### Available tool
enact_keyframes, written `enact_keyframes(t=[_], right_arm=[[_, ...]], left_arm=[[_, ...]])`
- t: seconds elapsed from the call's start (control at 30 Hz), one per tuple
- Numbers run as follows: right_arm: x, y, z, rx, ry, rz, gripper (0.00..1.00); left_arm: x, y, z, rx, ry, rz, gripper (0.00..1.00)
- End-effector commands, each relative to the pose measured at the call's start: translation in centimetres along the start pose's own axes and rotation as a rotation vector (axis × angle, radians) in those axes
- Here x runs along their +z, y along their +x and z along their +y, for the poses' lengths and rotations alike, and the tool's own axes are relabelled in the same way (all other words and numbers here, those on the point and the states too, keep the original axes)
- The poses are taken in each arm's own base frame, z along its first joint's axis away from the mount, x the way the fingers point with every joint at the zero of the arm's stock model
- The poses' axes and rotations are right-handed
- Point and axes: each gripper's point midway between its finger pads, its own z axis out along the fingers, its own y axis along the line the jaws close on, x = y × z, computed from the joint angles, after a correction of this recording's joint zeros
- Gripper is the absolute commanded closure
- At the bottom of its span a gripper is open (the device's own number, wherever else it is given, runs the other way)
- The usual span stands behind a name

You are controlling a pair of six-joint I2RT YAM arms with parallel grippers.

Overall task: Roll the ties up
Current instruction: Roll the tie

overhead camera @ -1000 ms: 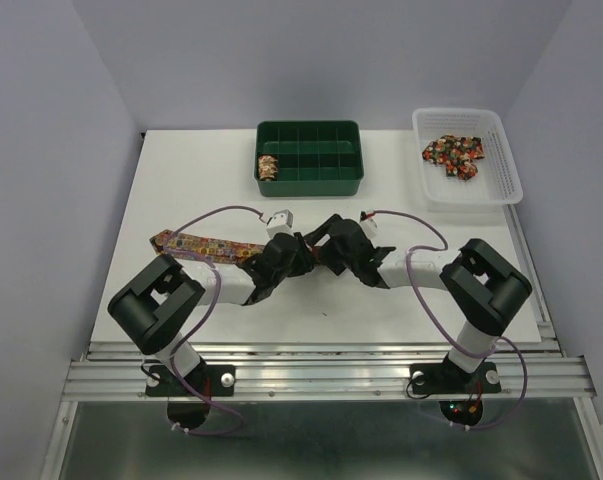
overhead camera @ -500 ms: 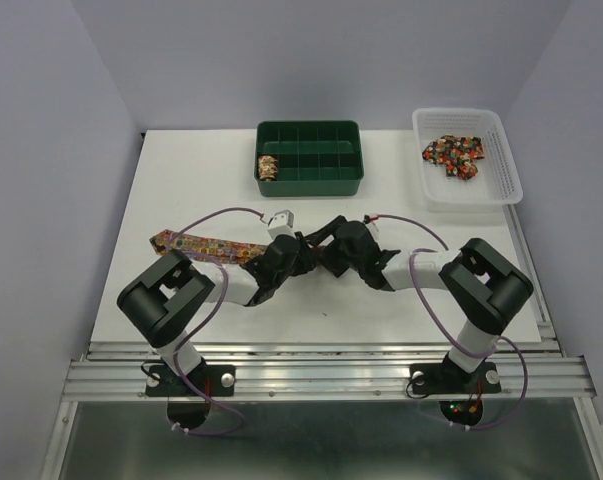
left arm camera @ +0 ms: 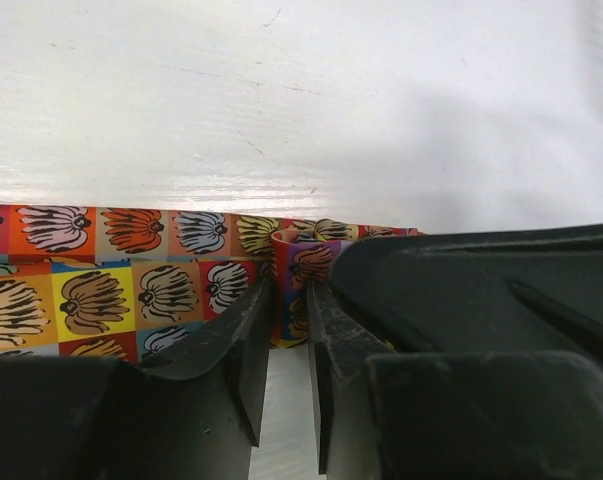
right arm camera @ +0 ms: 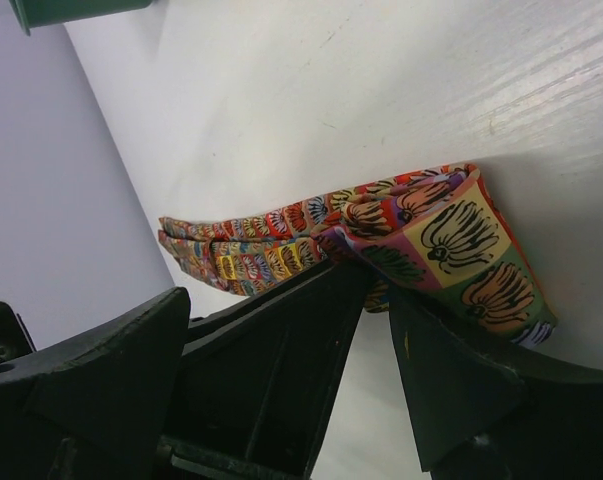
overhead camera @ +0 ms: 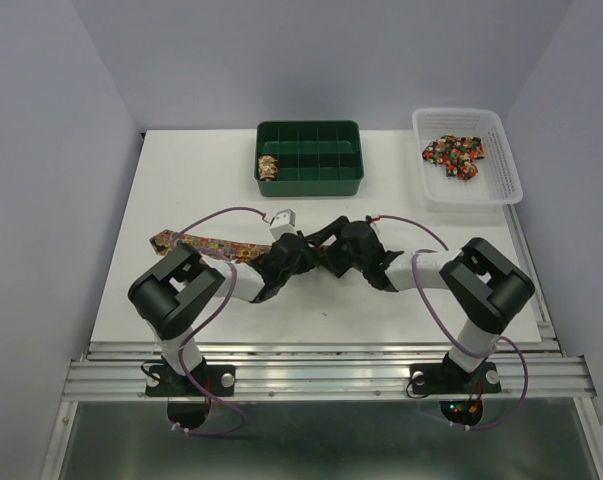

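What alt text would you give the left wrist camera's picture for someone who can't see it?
A brightly patterned necktie lies on a white table, its folded end pinched between the two black fingers of the left gripper. The fingers fill the foreground, a narrow gap between them.

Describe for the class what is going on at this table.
Two robot arms are working on a patchwork tie that lies flat at mid-table. The left arm's fingers pinch its folded end, while the right arm's fingers stand open around the same end. One rolled tie already sits in the green compartment tray. More ties lie heaped in the white basket.
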Motion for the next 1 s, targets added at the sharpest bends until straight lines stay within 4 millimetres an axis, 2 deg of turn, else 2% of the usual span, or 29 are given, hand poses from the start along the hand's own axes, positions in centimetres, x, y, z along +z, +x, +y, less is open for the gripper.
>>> enact_keyframes(t=[0.0, 0.1, 0.13, 0.3, 0.43, 0.47, 0.73, 0.8, 0.83, 0.97], right_arm=[[-1.4, -0.2, 1.8, 0.018, -0.089, 0.013, 0.14], [-1.9, -0.5, 1.9, 0.016, -0.099, 0.007, 0.14], [-2.3, -0.6, 2.4, 0.015, -0.114, 0.005, 0.14], [-3.4, -1.8, 3.4, -0.010, -0.137, -0.042, 0.13], [-4.0, -3.8, 2.6, -0.127, -0.075, -0.101, 0.13], [-4.4, -4.7, 3.0, -0.143, -0.065, -0.141, 0.12], [-5.6, -9.4, -2.0, -0.537, 0.144, -0.240, 0.10], [-5.1, -10.0, -2.3, -0.555, 0.108, -0.215, 0.11], [-4.6, -9.6, -2.7, -0.556, 0.095, -0.176, 0.11], [-3.3, -6.8, -2.1, -0.590, -0.019, -0.018, 0.14]], left_arm=[[0.4, -1.1, -0.4, -0.007, -0.016, -0.037, 0.69], [0.5, -0.8, -0.2, 0.001, -0.029, -0.032, 0.70], [0.6, -0.7, -0.3, 0.005, -0.026, -0.026, 0.74], [0.5, -0.5, -0.3, 0.005, -0.020, -0.017, 0.74], [0.4, -0.4, -0.4, 0.000, -0.012, -0.010, 0.74], [0.3, -0.4, -0.5, 0.000, -0.007, -0.010, 0.74], [-0.1, -0.4, -0.7, -0.022, 0.004, -0.002, 0.74], [-0.2, -0.4, -0.9, -0.028, 0.011, 0.000, 0.74], [-0.3, -0.2, -0.8, -0.031, 0.010, 0.005, 0.74], [-0.5, -0.3, -0.7, -0.032, 0.006, 0.000, 0.74]])
